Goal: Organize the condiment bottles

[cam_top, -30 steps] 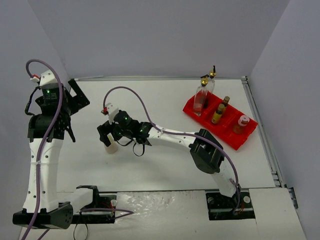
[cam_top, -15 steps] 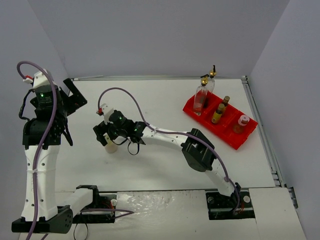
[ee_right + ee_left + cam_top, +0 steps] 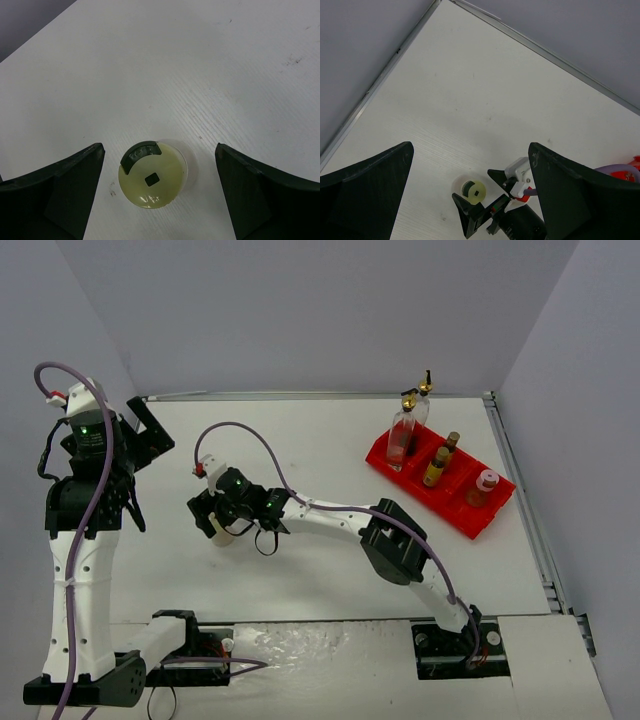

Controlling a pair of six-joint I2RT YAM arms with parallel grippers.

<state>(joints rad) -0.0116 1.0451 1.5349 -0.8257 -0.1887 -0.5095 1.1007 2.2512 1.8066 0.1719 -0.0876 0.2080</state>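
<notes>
A squat cream bottle (image 3: 222,532) stands on the white table at centre left. Seen from above in the right wrist view, the bottle (image 3: 151,181) has a pale yellow lid. My right gripper (image 3: 214,519) hovers over it, open, with a finger (image 3: 55,192) on each side and not touching. The left wrist view also shows the bottle (image 3: 472,190) from high above. My left gripper (image 3: 150,435) is open, empty and raised at the far left. The red tray (image 3: 455,508) holds two tall glass bottles (image 3: 402,437), two amber bottles (image 3: 436,468) and a pink bottle (image 3: 485,485).
The red tray sits at the back right near the table's right rail (image 3: 520,480). Grey walls close the table at the back and on both sides. The right arm's purple cable (image 3: 260,445) loops above the table's middle.
My right gripper has come down a little over the cream bottle, which has stayed put. My left arm swung slightly left a second ago and has since held still.
</notes>
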